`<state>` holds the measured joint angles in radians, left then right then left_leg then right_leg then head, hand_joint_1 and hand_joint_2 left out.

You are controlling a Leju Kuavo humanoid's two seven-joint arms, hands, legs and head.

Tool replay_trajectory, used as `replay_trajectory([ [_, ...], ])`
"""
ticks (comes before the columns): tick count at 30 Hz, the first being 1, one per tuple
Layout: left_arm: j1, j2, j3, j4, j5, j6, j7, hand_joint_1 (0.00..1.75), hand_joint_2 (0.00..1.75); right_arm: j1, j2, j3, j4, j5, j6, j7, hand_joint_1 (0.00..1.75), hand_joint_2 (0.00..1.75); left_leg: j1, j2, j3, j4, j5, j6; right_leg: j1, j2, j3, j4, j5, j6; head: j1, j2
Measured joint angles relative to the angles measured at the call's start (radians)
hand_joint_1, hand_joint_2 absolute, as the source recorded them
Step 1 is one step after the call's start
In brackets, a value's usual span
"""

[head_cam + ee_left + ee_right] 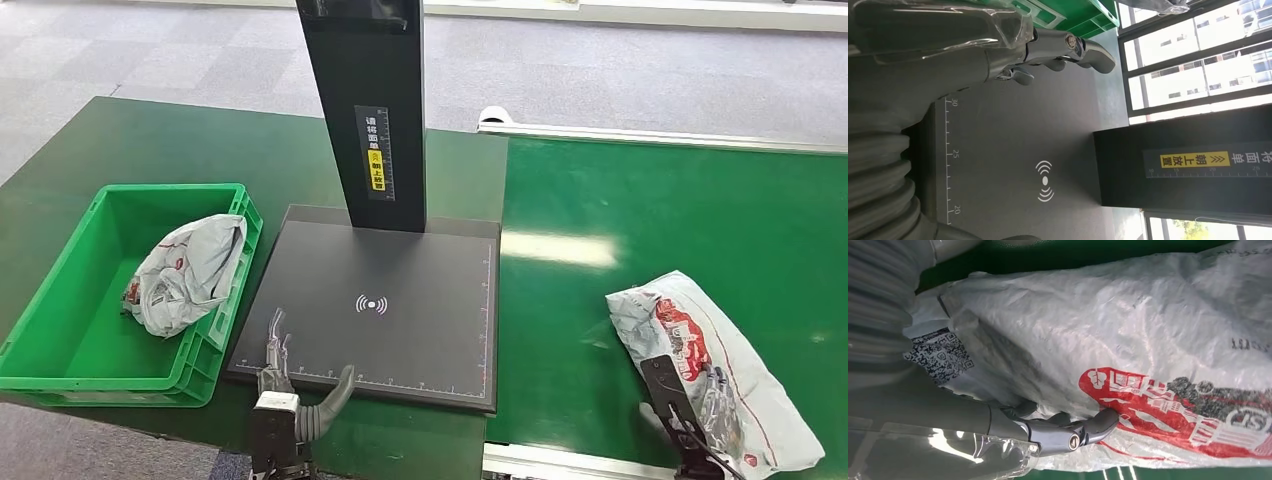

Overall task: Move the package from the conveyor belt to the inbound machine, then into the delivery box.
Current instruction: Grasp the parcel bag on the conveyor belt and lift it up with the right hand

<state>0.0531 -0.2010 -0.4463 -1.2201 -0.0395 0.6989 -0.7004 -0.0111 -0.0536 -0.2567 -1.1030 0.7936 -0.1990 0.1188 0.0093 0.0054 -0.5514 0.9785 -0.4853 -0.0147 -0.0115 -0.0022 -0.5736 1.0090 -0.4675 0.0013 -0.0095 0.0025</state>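
the package was a crumpled grey-white poly bag with a red printed picture and a code label, lying on the green conveyor belt, to the right of the inbound machine. the right hand lay on its near end, fingers pressed against the plastic; whether it truly gripped, i could not tell. the left hand hung over the machine's near edge, fingers apart, holding nothing. another bag sat in the green delivery box.
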Motion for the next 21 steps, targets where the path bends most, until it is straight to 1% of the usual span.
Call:
replay_trajectory([
  [1, 0.002, 0.000, 0.002, 0.000, -0.004, 0.000, 0.000, 0.00, 1.75, -0.008, 0.001, 0.000, 0.011, 0.008, -0.002, 0.004, 1.63, 1.75, 0.000, 0.000, 0.000, 0.000, 0.000, 0.000, 0.000, 0.000, 0.000, 0.000, 0.000, 0.000, 0.000, 0.000],
  [2, 0.005, 0.000, 0.004, -0.002, -0.006, 0.000, 0.000, 0.00, 1.75, -0.016, 0.002, 0.000, 0.019, 0.014, -0.007, 0.005, 1.72, 1.75, 0.000, 0.000, 0.000, 0.000, 0.000, 0.000, 0.000, 0.000, 0.000, 0.000, 0.000, 0.000, 0.000, 0.000],
  [3, 0.008, 0.000, 0.006, -0.003, -0.009, 0.000, 0.000, 0.00, 1.75, -0.023, 0.002, 0.000, 0.026, 0.020, -0.016, 0.004, 1.75, 1.75, 0.000, 0.000, 0.000, 0.000, 0.000, 0.000, 0.000, 0.000, 0.000, 0.000, 0.000, 0.000, 0.000, 0.000],
  [7, 0.026, 0.000, 0.020, -0.019, -0.021, 0.000, 0.000, 0.00, 1.75, -0.043, 0.008, 0.000, 0.032, 0.031, -0.100, -0.027, 1.75, 1.75, 0.000, 0.000, 0.000, 0.000, 0.000, 0.000, 0.000, 0.000, 0.000, 0.000, 0.000, 0.000, 0.000, 0.000],
  [9, 0.034, 0.000, 0.027, -0.028, -0.019, 0.000, 0.000, 0.00, 1.75, -0.046, 0.014, 0.000, 0.022, 0.044, -0.169, -0.047, 1.75, 1.75, 0.000, 0.000, 0.000, 0.000, 0.000, 0.000, 0.000, 0.000, 0.000, 0.000, 0.000, 0.000, 0.000, 0.000],
  [12, 0.042, 0.000, 0.033, -0.038, -0.008, 0.000, 0.000, 0.00, 1.75, -0.044, 0.025, 0.000, -0.021, 0.062, -0.297, -0.082, 1.75, 1.75, 0.000, -0.001, 0.000, 0.000, 0.000, 0.000, 0.000, 0.000, 0.000, 0.000, 0.000, 0.000, 0.000, 0.000],
  [14, 0.046, 0.000, 0.038, -0.043, -0.015, 0.000, 0.000, 0.00, 1.75, -0.041, 0.034, 0.000, -0.069, 0.046, -0.387, -0.131, 1.75, 1.75, 0.000, 0.000, 0.000, 0.000, 0.000, 0.000, 0.000, 0.000, 0.000, 0.000, 0.000, 0.000, 0.000, 0.000],
  [16, 0.048, 0.000, 0.042, -0.047, -0.023, 0.000, 0.000, 0.00, 1.75, -0.038, 0.043, 0.001, -0.124, 0.008, -0.448, -0.192, 1.75, 1.75, 0.000, 0.000, 0.000, 0.000, 0.000, 0.000, 0.000, 0.000, 0.000, 0.000, 0.000, 0.000, 0.000, 0.000],
  [18, 0.049, 0.000, 0.048, -0.052, -0.035, 0.000, 0.000, 0.00, 1.75, -0.035, 0.056, 0.007, -0.179, -0.039, -0.472, -0.248, 1.75, 1.75, 0.000, 0.000, 0.000, 0.000, 0.000, 0.000, 0.000, 0.000, 0.000, 0.000, 0.000, 0.000, 0.000, 0.000],
  [21, 0.052, 0.000, 0.064, -0.070, -0.073, 0.000, 0.000, 0.00, 1.75, -0.032, 0.081, 0.034, -0.255, -0.142, -0.472, -0.333, 1.75, 1.75, 0.000, 0.000, 0.000, 0.000, 0.000, 0.000, 0.000, 0.000, 0.000, 0.000, 0.000, 0.000, 0.000, 0.000],
])
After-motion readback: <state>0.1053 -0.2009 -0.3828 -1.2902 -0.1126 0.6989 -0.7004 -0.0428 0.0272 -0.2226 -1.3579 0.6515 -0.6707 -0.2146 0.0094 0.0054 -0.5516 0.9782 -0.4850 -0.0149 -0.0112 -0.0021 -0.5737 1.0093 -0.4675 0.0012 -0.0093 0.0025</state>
